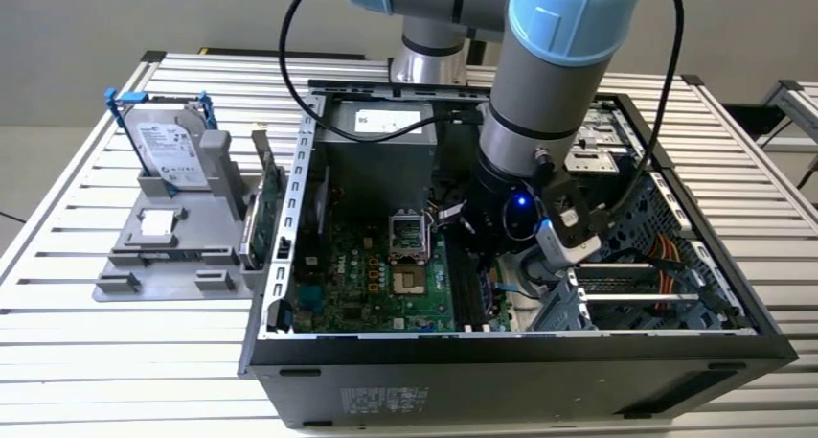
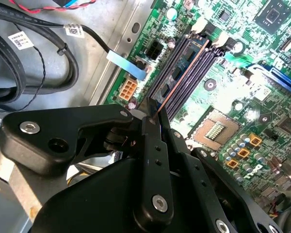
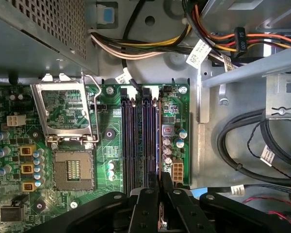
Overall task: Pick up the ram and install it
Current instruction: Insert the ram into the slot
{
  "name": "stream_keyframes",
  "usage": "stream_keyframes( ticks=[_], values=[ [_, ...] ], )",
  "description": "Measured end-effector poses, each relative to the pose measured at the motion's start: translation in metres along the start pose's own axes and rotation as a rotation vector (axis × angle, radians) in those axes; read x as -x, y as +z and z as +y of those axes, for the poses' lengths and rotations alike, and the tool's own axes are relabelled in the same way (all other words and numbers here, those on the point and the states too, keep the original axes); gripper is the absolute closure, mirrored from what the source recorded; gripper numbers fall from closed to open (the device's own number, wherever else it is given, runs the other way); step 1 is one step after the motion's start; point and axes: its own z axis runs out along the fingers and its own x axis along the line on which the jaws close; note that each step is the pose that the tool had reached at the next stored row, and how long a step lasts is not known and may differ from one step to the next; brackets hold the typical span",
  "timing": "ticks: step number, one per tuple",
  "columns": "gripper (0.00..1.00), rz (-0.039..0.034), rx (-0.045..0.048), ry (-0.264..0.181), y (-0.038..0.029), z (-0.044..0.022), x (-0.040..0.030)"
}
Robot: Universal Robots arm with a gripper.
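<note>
The ram (image 2: 186,68), a thin dark blue stick with black chips and a copper edge, runs from my fingertips along the black memory slots (image 2: 170,73) of the green motherboard (image 2: 262,68). My gripper (image 2: 153,114) is shut on its near end. In the first wrist view the gripper (image 3: 160,177) stands right over the rightmost memory slots (image 3: 136,141), next to the open processor socket (image 3: 73,170). I cannot tell whether the stick is seated in a slot. In the exterior view the gripper (image 1: 501,267) is low inside the open computer case (image 1: 511,366).
Left of the case, a grey holder (image 1: 167,256) carries a silver hard drive with blue rails (image 1: 169,146) and an upright green card (image 1: 262,218). Black and coloured cables (image 3: 242,145) lie beside the board. The power supply (image 1: 383,122) and a drive cage (image 1: 639,275) crowd the arm.
</note>
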Motion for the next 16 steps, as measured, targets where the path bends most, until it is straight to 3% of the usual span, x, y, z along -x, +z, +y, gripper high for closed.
stream_keyframes(
  ticks=[16],
  values=[
    [1.0,-0.0002,0.0003,-0.01,0.0054,0.0001,0.0]
  ],
)
